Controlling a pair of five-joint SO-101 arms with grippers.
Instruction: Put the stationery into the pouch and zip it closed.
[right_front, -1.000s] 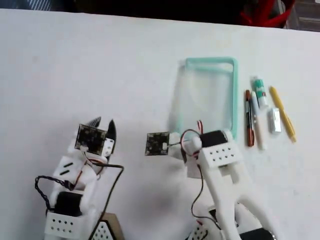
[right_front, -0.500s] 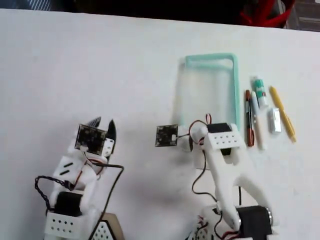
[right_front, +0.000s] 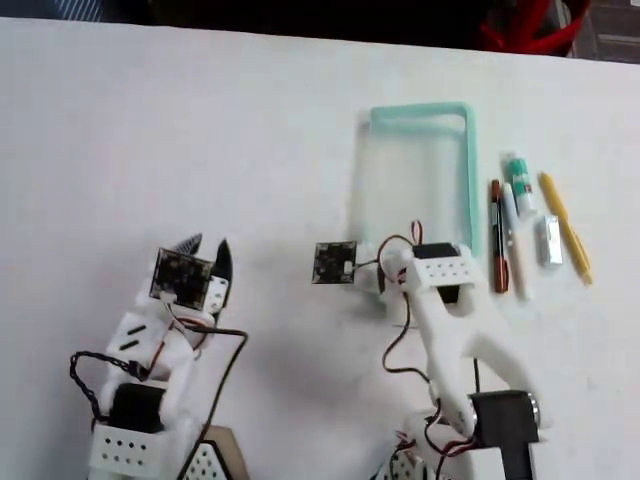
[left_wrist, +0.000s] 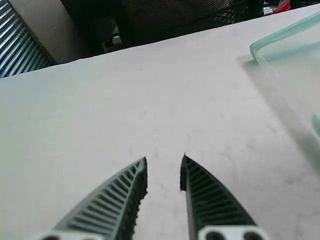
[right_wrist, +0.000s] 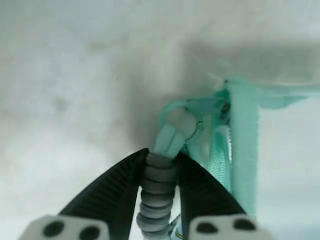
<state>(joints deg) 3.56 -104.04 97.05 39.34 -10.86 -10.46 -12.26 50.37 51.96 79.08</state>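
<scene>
The clear pouch (right_front: 415, 170) with a mint-green zipper edge lies flat at mid-table; its corner (left_wrist: 292, 47) shows in the left wrist view. At the pouch's near left corner my right gripper (right_front: 383, 277) is shut on the ribbed zipper pull (right_wrist: 159, 182), its fingertips (right_wrist: 161, 156) just short of the mint zipper tape (right_wrist: 242, 145). Right of the pouch lies the stationery: a brown pen (right_front: 497, 235), a white pen (right_front: 513, 240), a green-and-white tube (right_front: 518, 180), a yellow pen (right_front: 565, 225) and a small white block (right_front: 548, 242). My left gripper (right_front: 205, 247) rests open on the table at the near left, holding nothing (left_wrist: 163, 167).
The white table (right_front: 200, 120) has free room across its left and far side. Both arm bases stand at the near edge. A dark area and a red object (right_front: 525, 25) lie beyond the far edge.
My right arm has shifted to the right and away from the near edge, and the pouch has slid a little farther away with it. The left arm has not moved.
</scene>
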